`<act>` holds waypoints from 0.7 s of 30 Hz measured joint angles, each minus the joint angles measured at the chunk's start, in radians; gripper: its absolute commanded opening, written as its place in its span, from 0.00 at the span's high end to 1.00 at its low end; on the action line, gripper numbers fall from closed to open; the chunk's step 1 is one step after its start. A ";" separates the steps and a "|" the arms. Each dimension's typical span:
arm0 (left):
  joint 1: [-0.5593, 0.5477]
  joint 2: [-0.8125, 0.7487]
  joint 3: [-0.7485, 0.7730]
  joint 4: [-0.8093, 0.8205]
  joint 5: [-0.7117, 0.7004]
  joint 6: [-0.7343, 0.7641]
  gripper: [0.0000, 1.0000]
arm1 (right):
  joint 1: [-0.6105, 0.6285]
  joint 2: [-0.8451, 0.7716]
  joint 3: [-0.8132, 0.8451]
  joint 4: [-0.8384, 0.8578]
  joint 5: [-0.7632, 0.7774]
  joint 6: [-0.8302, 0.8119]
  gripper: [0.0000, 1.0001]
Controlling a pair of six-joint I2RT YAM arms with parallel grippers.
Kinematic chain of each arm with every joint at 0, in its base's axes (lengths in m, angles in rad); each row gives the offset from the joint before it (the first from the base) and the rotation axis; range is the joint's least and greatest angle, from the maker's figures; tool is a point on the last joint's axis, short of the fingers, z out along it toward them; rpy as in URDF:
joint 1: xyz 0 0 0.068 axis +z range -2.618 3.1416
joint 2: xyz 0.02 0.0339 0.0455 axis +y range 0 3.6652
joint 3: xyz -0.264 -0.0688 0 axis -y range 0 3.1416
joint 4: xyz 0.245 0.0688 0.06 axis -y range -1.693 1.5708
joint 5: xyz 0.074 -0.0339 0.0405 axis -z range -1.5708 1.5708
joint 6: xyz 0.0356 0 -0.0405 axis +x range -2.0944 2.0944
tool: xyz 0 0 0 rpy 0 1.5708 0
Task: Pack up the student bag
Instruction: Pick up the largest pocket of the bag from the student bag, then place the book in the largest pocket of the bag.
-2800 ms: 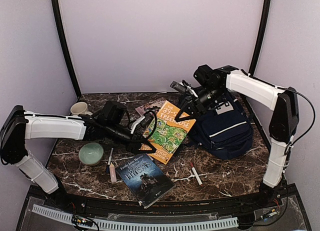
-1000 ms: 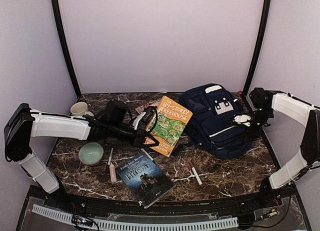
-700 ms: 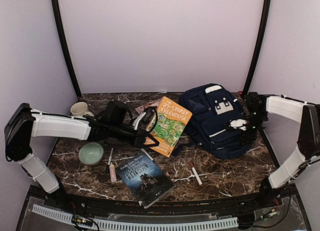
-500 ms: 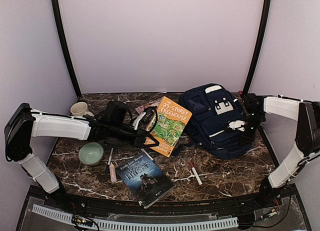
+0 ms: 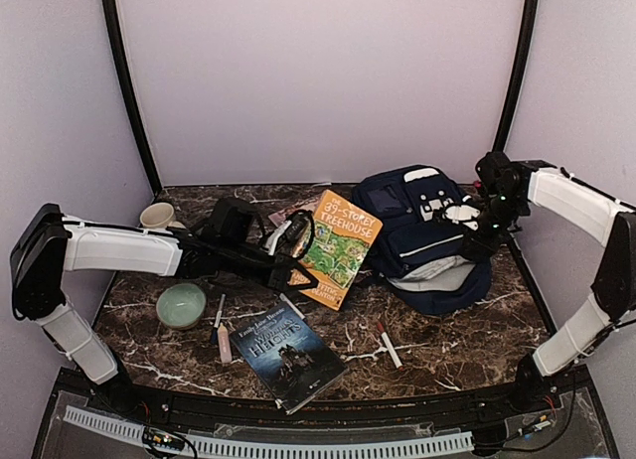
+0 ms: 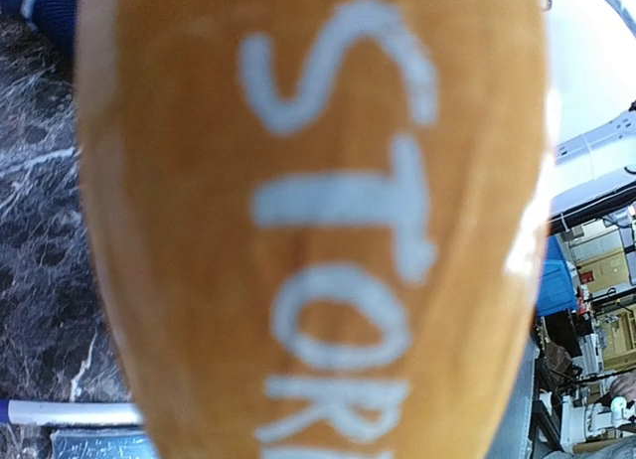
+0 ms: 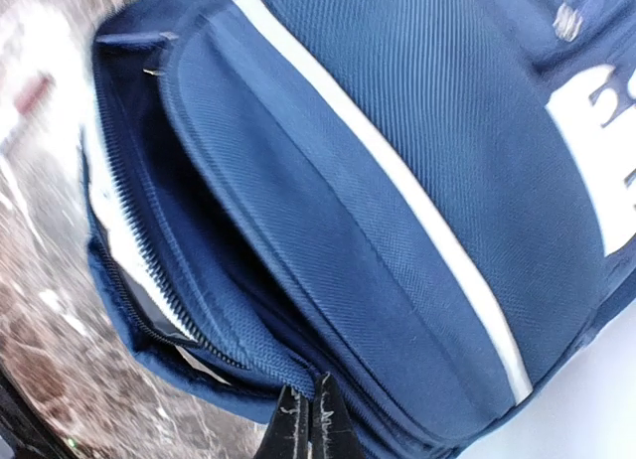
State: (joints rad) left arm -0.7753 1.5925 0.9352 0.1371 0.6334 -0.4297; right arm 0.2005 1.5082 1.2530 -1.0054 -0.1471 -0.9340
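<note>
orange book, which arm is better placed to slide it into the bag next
Left. The left hand grips the orange book, tilted beside the student bag; the right hand is pinched shut on the bag's edge, holding it open.

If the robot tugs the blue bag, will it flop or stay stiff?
Probably flop: the bag is soft fabric, and its opening gapes where the right gripper pinches its edge. It lies slumped, so it is likely light. The woven cloth should grip well, not slip.
</note>
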 measured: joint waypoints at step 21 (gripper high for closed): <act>-0.150 0.188 0.206 0.069 0.162 -0.221 1.00 | 0.140 -0.008 0.267 0.153 -0.119 0.499 1.00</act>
State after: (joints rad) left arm -0.9253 1.7802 1.1412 0.2066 0.7952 -0.6510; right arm 0.3401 1.4998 1.5196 -0.8524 -0.2661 -0.4355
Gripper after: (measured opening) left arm 0.222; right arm 0.007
